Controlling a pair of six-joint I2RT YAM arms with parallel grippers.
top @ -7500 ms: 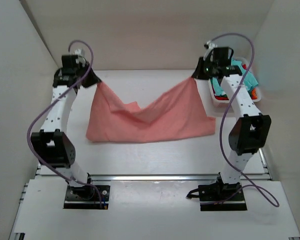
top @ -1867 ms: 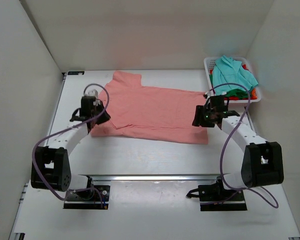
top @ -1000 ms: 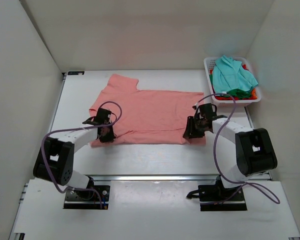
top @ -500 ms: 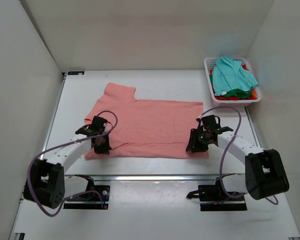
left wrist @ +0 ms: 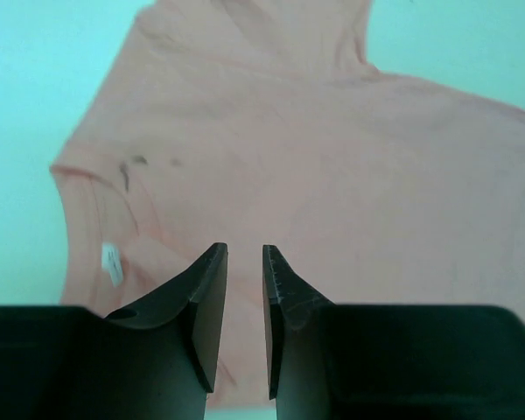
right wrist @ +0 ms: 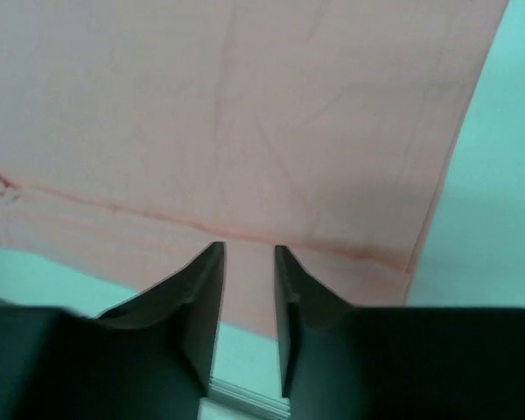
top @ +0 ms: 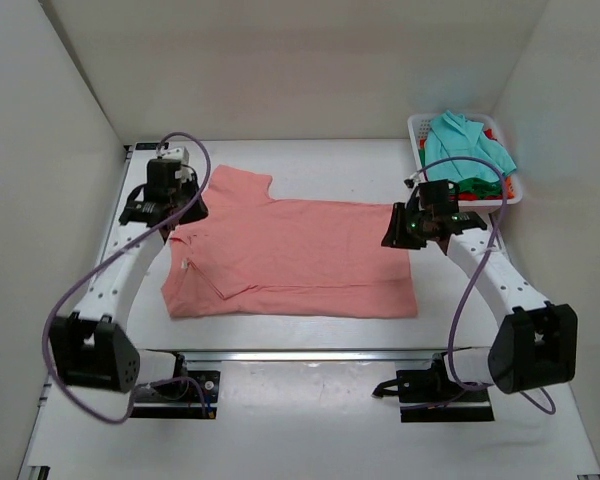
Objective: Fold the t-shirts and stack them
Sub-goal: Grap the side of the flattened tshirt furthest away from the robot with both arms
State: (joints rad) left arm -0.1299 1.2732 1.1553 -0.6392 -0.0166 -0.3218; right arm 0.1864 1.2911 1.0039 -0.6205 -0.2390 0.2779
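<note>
The salmon-pink t-shirt (top: 300,260) lies spread flat on the white table, collar to the left, hem to the right. My left gripper (top: 178,212) hovers above its collar end, open and empty. The left wrist view shows the shirt (left wrist: 315,149) beneath the gripper (left wrist: 245,249), with the neck label at the left. My right gripper (top: 400,232) hovers above the hem end, open and empty. The right wrist view shows the gripper (right wrist: 248,248) above the shirt (right wrist: 245,114) and its hem seam. A teal t-shirt (top: 465,145), a green one (top: 480,185) and a red one (top: 495,133) are piled at the back right.
The white plastic basket (top: 417,165) holding the piled shirts stands at the table's back right corner, just behind my right arm. White walls close in the left, back and right sides. A metal rail (top: 320,355) runs along the table's near edge.
Both grippers have let go of the shirt's near edge, risen and drawn back toward the far side. The shirt now lies flat and still.
</note>
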